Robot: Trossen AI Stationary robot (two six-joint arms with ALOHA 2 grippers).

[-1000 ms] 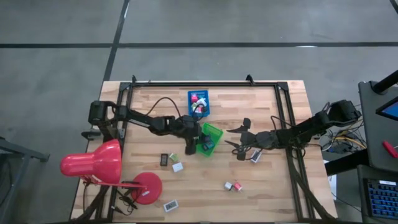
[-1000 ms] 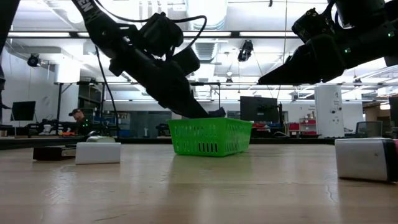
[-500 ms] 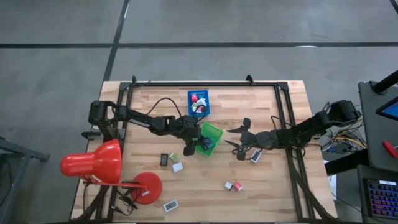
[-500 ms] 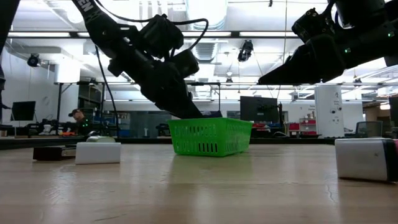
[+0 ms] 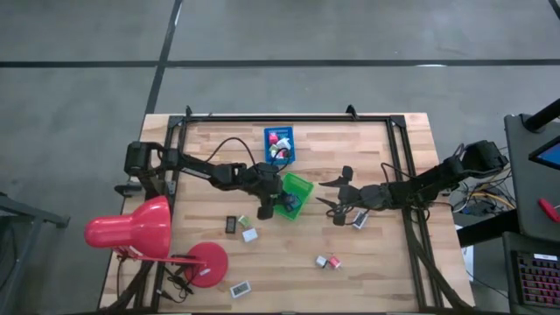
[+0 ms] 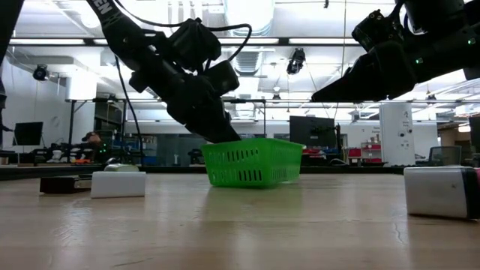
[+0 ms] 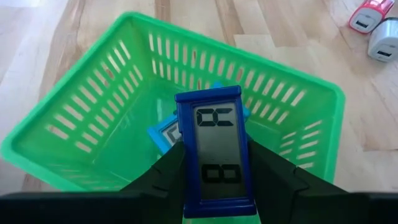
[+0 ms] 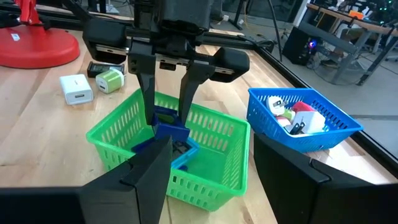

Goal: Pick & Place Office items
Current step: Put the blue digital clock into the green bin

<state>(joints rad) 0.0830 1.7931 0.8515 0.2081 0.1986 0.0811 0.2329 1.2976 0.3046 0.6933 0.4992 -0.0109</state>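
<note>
- Risk: the left gripper [image 7: 214,186], jaws closed on a blue-framed display piece [image 7: 216,149] over the green basket [image 7: 74,93], could snag and tip its rim.
- Right gripper [image 5: 337,206], jaws open and empty, hovers right of the basket.

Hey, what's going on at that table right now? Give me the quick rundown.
Left tool holding blue timer over green basket. Right tool open, empty, waiting beside basket. Another blue piece already inside. Nothing blocking.
</note>
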